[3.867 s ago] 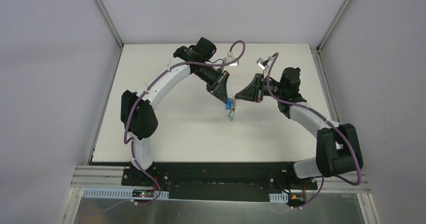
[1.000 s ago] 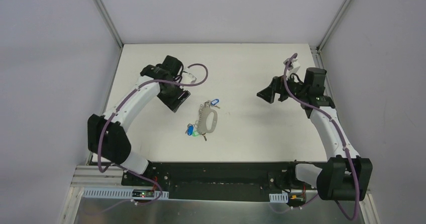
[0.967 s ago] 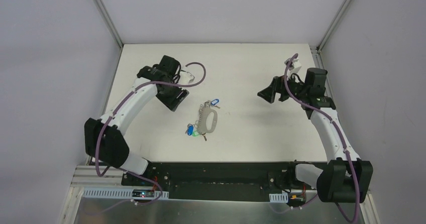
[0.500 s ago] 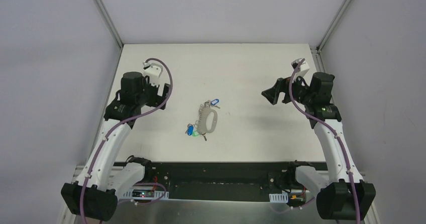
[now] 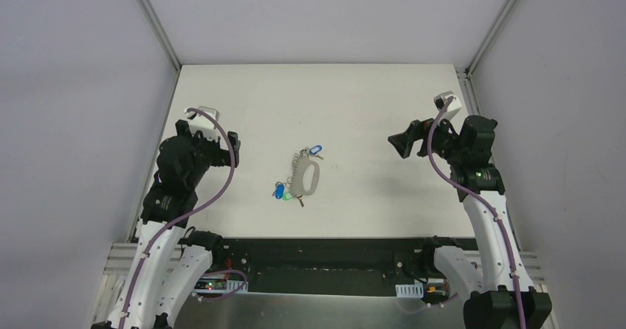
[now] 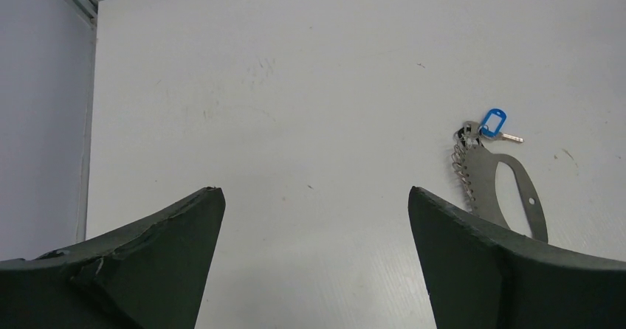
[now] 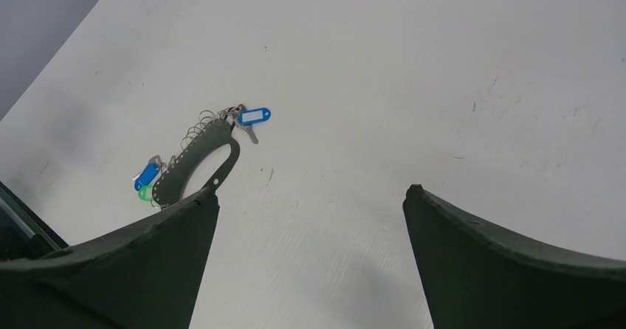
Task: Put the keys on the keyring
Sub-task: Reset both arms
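Note:
The keyring (image 5: 305, 174), a pale grey oval loop with a row of small metal rings down one side, lies flat mid-table. A blue-headed key (image 5: 315, 150) rests at its far end. A green head (image 5: 279, 194) and another blue head (image 5: 285, 189) sit at its near end. Whether they are threaded on I cannot tell. My left gripper (image 5: 230, 146) hangs open well left of the keyring (image 6: 509, 189), nothing between its fingers (image 6: 155, 248). My right gripper (image 5: 401, 143) stands open to the right, empty, looking at the keyring (image 7: 198, 159) and the blue key (image 7: 254, 115).
The white table (image 5: 369, 196) is bounded by grey walls with metal rails at the back corners. Its left edge (image 6: 90, 122) runs close to my left gripper. A black base rail (image 5: 317, 259) lies along the near edge.
My left arm has swung back left and toward its base, away from the keyring, its jaws widening. My right arm drew back slightly to the right. The keyring and keys stayed put.

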